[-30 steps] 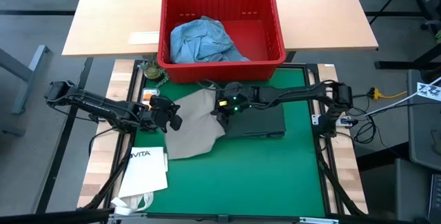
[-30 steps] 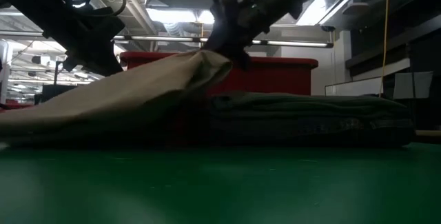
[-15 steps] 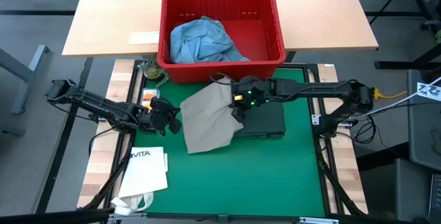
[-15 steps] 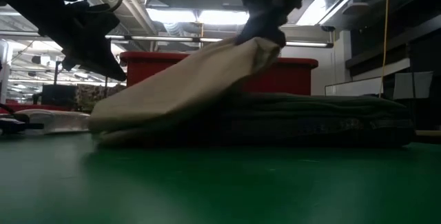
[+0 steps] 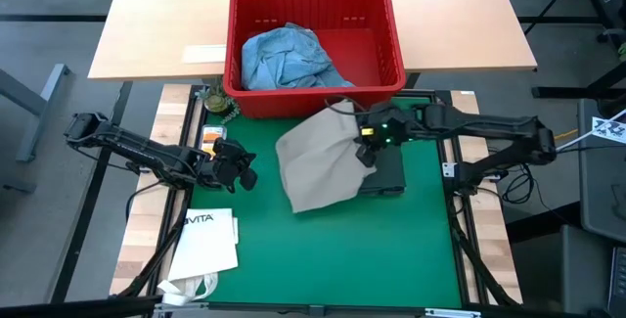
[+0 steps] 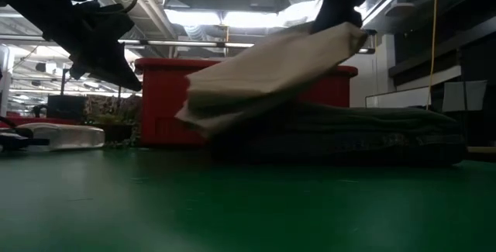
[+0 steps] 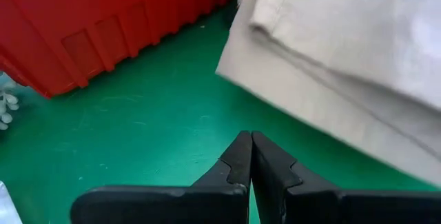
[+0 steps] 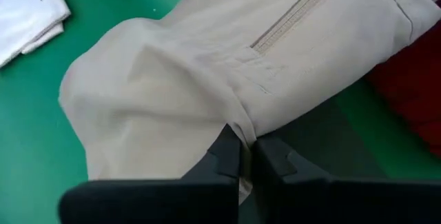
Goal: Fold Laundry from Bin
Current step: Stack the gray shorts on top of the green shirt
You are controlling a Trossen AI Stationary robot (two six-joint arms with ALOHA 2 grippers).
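Pinching one edge of the khaki garment [image 5: 318, 166], the right gripper [image 5: 365, 148] held the cloth lifted at about one o'clock from the middle of the green mat [image 5: 391, 249], its fingers clamped together on a fold of the fabric. In the low view the garment [image 6: 267, 70] sloped down from that pinch point and hung partly over a folded dark stack [image 6: 349, 132] on the mat, its lower corner touching or nearly touching the stack. The left gripper [image 5: 238, 164] waited at nine o'clock, near the mat's edge, fingers pressed together on nothing. The red bin [image 5: 315, 49] stood at twelve o'clock on the far table, with light blue jeans [image 5: 289, 59] still heaped inside; a white paper bag [image 5: 207, 240] lay at about seven o'clock. The khaki cloth looked light and limp: it sagged under its own weight, doubled over itself and showed a seam in the right wrist view [image 8: 289, 17], so it would likely drape and slide rather than keep any shape. A single pinch probably let the free part swing and bunch; taking it at two corners or along a hem, one gripper on each, seemed the steadier hold for laying it flat. The jeans would probably be heavier and stiffer, best taken at the waistband.
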